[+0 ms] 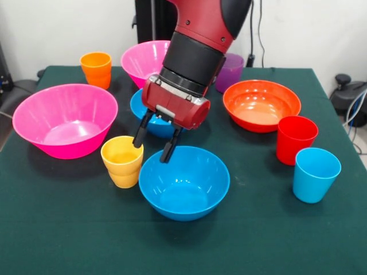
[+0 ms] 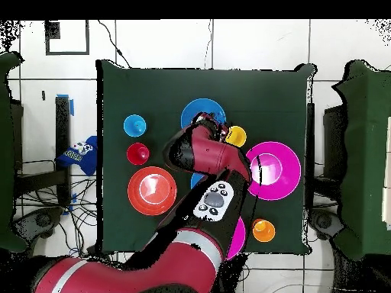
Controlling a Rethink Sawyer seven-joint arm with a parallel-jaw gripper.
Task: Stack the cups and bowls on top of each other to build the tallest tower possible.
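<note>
Gripper: black two-fingered gripper (image 1: 153,144) on a red and black arm, hanging with its jaws spread and nothing between them, tips just above the gap between the yellow cup and the near blue bowl.
Yellow cup: smooth plastic yellow cup (image 1: 122,161), upright and ribbed by a step round its middle, standing just left of the near blue bowl; one finger tip (image 1: 138,139) sits at its rim.
Near blue bowl: wide, glossy, round near blue bowl (image 1: 184,182), empty, at the near centre of the table.
Far blue bowl: second blue bowl (image 1: 138,105), mostly hidden behind the gripper's red housing.
Pink bowls: large glossy left pink bowl (image 1: 65,120) at the left; far pink bowl (image 1: 143,59) at the far side, partly behind the arm.
Orange-red bowl: shallow, shiny orange-red bowl (image 1: 261,105) at the right.
Other cups: orange cup (image 1: 96,69) far left; translucent purple cup (image 1: 230,72) far, beside the arm; red cup (image 1: 295,139) and light blue cup (image 1: 315,174) close together at the near right, all upright.
Table: dark green cloth-covered table (image 1: 69,229); nothing is stacked.
</note>
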